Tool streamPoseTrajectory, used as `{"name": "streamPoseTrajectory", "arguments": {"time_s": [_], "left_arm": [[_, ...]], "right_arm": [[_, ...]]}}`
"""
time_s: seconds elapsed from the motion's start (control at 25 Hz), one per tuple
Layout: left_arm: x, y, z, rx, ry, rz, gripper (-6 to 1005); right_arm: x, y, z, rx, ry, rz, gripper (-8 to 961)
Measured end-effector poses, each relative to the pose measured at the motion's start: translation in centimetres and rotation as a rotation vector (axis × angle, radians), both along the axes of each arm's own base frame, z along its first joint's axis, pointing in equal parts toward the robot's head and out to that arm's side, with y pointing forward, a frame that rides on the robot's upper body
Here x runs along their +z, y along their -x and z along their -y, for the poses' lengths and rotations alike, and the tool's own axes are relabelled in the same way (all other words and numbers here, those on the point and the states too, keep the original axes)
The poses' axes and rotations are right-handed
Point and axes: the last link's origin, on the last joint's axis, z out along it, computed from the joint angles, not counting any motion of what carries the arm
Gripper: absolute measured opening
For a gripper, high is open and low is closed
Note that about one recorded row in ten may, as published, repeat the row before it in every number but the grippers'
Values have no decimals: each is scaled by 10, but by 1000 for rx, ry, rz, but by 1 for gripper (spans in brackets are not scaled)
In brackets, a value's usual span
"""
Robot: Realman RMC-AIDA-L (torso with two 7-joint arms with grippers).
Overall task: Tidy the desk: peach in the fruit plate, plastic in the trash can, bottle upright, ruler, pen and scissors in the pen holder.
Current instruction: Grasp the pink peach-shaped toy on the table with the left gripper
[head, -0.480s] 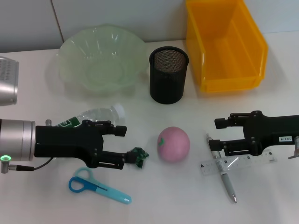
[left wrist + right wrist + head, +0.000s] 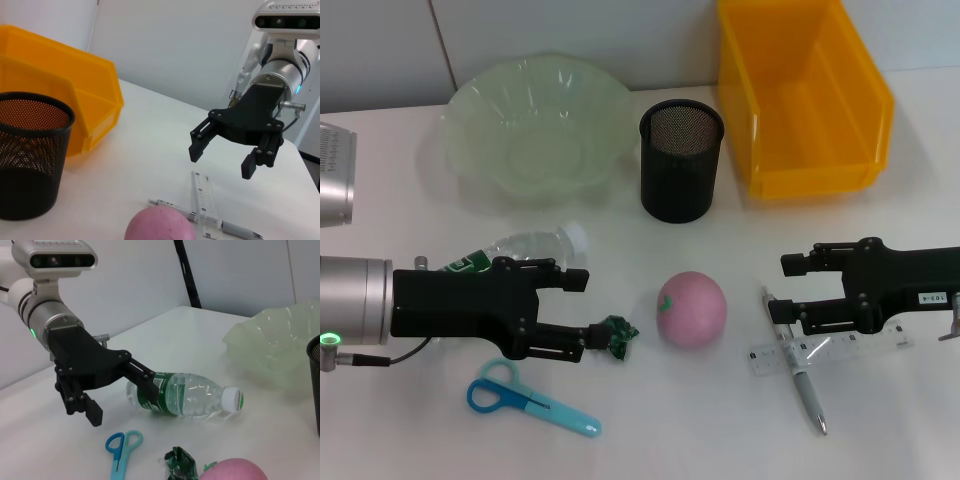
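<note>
My left gripper is open and empty, just left of the crumpled green plastic wrapper. The clear bottle lies on its side behind the gripper, and the blue scissors lie in front of it. The pink peach sits in the middle of the table. My right gripper is open and empty above the pen and the clear ruler, which cross each other. The left wrist view shows the right gripper hovering over the ruler. The right wrist view shows the left gripper by the bottle.
A black mesh pen holder stands at the back centre. A pale green fruit plate is at the back left and a yellow bin at the back right. The table is white.
Nothing has visibly moved.
</note>
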Motion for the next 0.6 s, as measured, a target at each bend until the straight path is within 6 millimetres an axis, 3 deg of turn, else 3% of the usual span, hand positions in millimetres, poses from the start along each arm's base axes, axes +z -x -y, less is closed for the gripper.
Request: {"name": "streamPoseTrajectory", "arguments": {"time_s": [0.6], "left_arm": [[2,-4,-3,-18,-9,0,857]], "right_arm": [[-1,0,1,-4,0,-6,757]]}}
